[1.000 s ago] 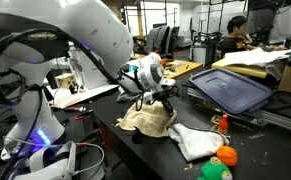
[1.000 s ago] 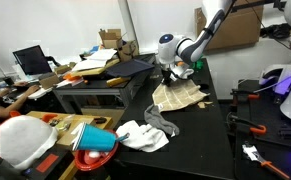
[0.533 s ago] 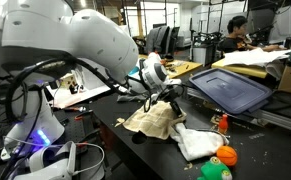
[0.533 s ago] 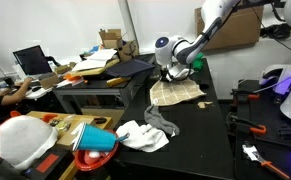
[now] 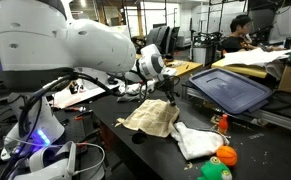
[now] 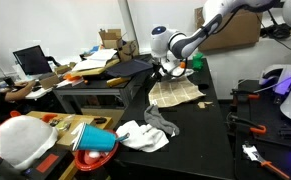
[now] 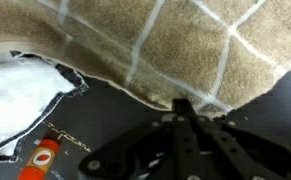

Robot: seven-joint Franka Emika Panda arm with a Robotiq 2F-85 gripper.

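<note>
A tan cloth with pale grid lines [image 5: 150,118] [image 6: 177,93] lies spread on the black table. My gripper [image 5: 169,93] [image 6: 173,72] hangs over its far edge. In the wrist view the cloth [image 7: 165,45] fills the top, and my gripper [image 7: 185,105] has its fingers pressed together, pinching the cloth's edge at the tips. A crumpled white cloth [image 5: 195,140] [image 6: 145,133] [image 7: 20,95] lies just beside the tan one.
A dark tray [image 5: 235,88] rests tilted behind the cloths. An orange ball [image 5: 226,155] and a green toy [image 5: 215,170] sit at the table's front. An orange bottle [image 7: 43,160] lies near the white cloth. A red bowl [image 6: 95,150] stands on a side table.
My gripper has risen and drawn back toward the tray while staying shut. The tan cloth is still mostly spread out.
</note>
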